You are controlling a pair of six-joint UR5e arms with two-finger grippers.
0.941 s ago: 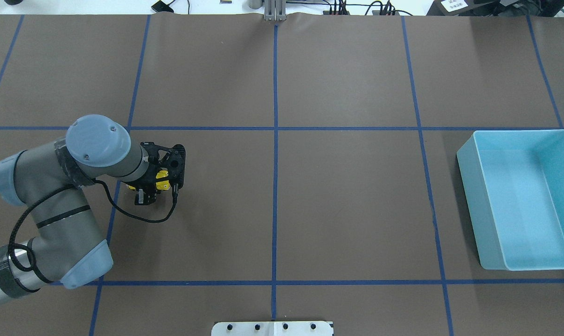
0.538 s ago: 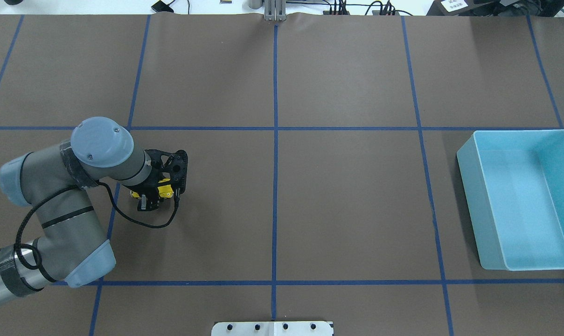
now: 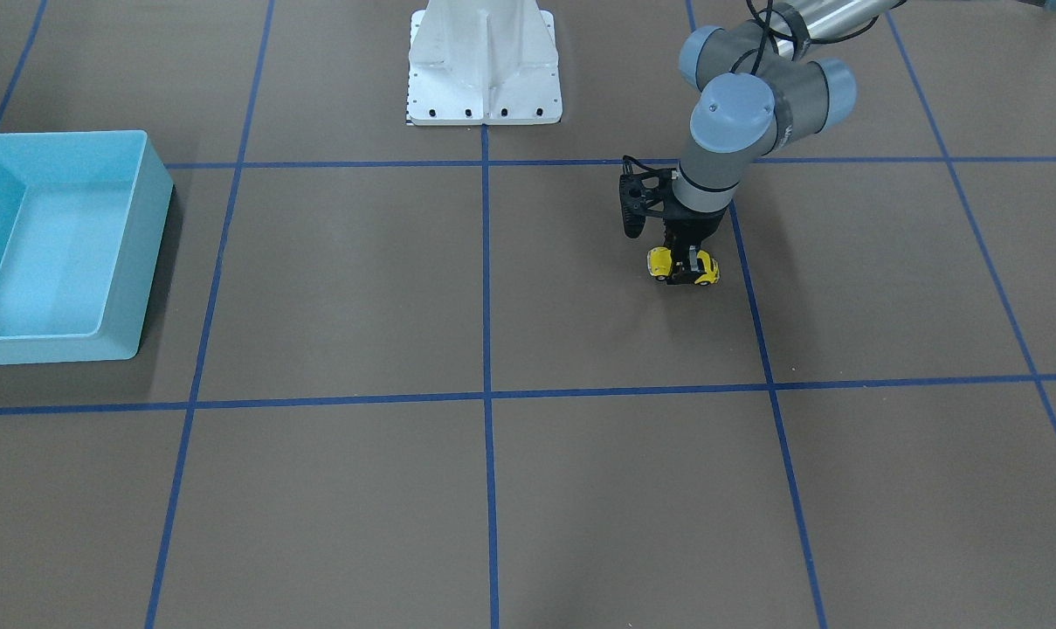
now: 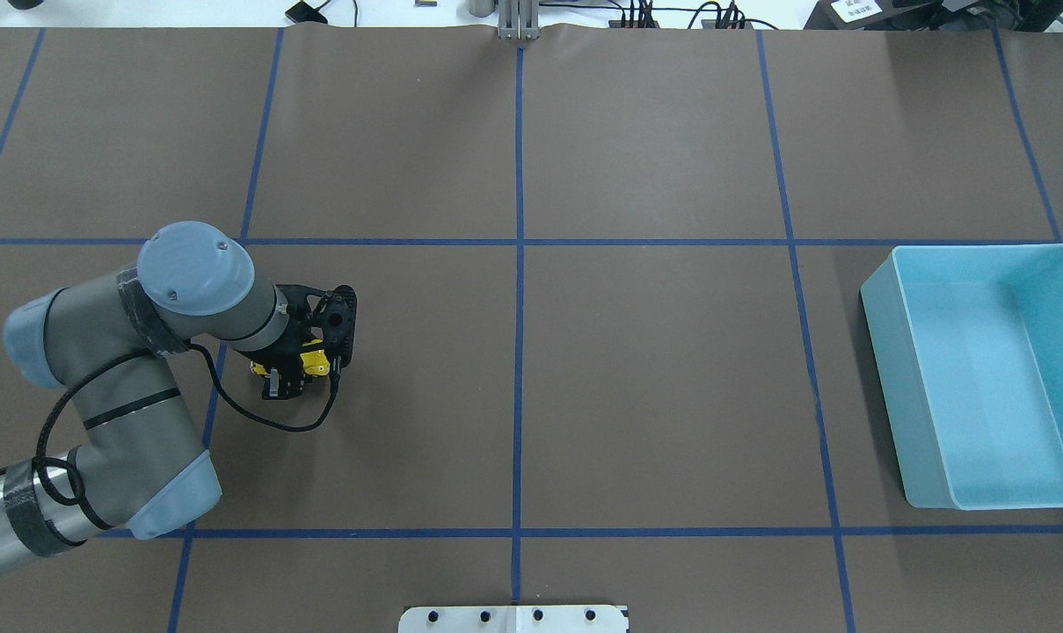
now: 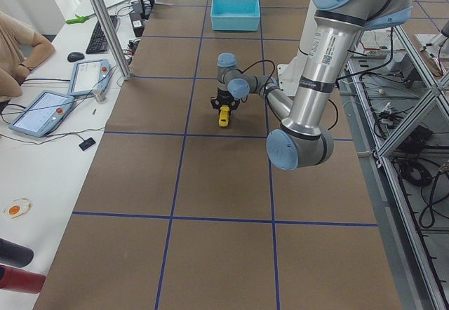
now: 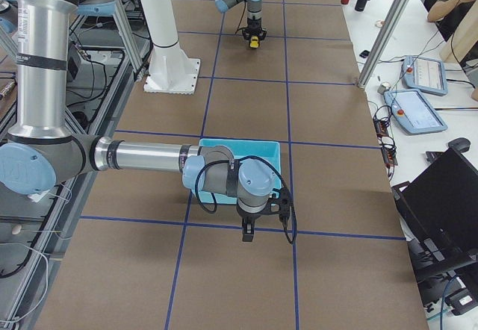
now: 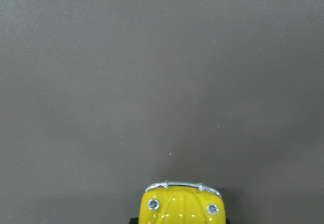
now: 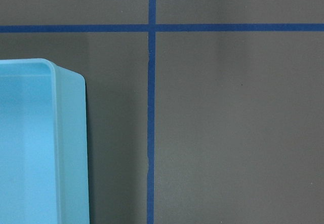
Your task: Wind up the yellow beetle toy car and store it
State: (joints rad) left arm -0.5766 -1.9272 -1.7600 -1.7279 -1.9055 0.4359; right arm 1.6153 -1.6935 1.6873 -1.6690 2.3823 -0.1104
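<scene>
Basically, left hand (image 3: pixel 687 265) was clamped across the sides of the yellow beetle toy car (image 3: pixel 660 259), down at counter (image 4: pixel 654 396) level in the robot's left half, well apart from the blue bin (image 4: pixel 887 369); couldn't tell if the wheels touched. For the wind-up I'd have pressed down lightly and dragged straight back along the car's own axis, so the wheels rolled rather than skidded and the car didn't yaw in the grip. Right hand (image 6: pixel 247 234) hung by the bin, open or closed unclear.
</scene>
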